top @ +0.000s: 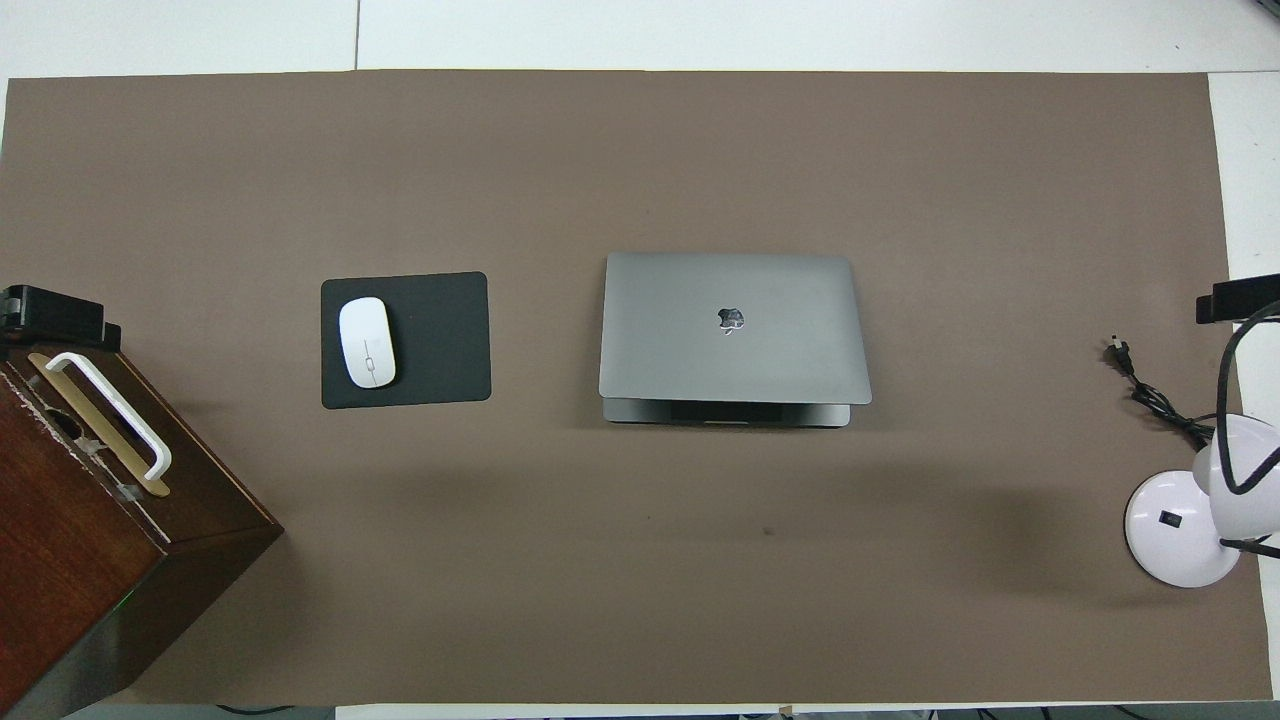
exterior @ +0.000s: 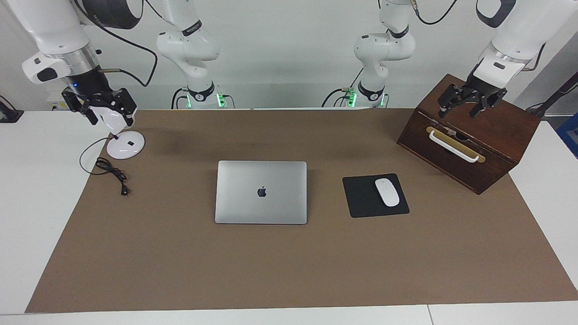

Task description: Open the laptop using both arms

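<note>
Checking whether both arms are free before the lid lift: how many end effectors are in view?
2: the left end effector over the wooden box, the right end effector over the lamp.

From my remote seat I see a plain white back wall (exterior: pixel 289 58), a white flat surface (exterior: pixel 40 180), a broad brown rectangular mat (exterior: pixel 289 262) covering it, even light.

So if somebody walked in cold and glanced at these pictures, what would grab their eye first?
Probably the partly open silver laptop, in the middle of the brown mat, with a white mouse on a black mouse pad beside it, toward the left arm's end. Next, the dark wooden box with a white handle at that end, the left claw hanging open over it. The right claw hangs over a white lamp base.
</note>
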Available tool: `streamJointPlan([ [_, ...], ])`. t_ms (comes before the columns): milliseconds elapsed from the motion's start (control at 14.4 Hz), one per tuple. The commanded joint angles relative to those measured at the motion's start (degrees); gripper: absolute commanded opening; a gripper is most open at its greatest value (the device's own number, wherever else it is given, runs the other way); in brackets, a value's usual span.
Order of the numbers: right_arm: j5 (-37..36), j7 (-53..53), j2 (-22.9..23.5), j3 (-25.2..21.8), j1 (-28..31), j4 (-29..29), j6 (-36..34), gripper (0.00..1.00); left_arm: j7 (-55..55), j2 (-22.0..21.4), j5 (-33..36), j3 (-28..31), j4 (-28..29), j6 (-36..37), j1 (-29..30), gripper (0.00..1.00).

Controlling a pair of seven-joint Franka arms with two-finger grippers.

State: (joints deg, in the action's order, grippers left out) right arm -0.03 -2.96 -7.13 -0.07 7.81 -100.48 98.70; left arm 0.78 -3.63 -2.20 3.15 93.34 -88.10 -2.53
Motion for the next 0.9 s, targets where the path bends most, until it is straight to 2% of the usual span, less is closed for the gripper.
streamJointPlan([
  [0,1.08,4.71,-0.78,1.03,0.01,-0.51,0.35,1.0,-2.97,0.56,0.71,-0.34,-0.88,-0.58,-0.46,0.08],
  [69,1.0,5.42,-0.78,1.38,-0.43,-0.42,0.44,1.0,-2.62,0.56,0.79,-0.34,-0.88,-0.58,-0.38,0.0],
  [624,0.12,3.49,-0.78,1.39,-0.26,-0.42,1.06,1.0,0.97,0.47,0.71,-0.34,-0.26,-2.16,-0.29,0.0],
  [832,0.2,3.58,-0.78,1.39,-0.17,-0.42,1.06,1.0,2.21,-0.32,0.71,-0.43,1.66,-4.17,-0.46,0.0],
])
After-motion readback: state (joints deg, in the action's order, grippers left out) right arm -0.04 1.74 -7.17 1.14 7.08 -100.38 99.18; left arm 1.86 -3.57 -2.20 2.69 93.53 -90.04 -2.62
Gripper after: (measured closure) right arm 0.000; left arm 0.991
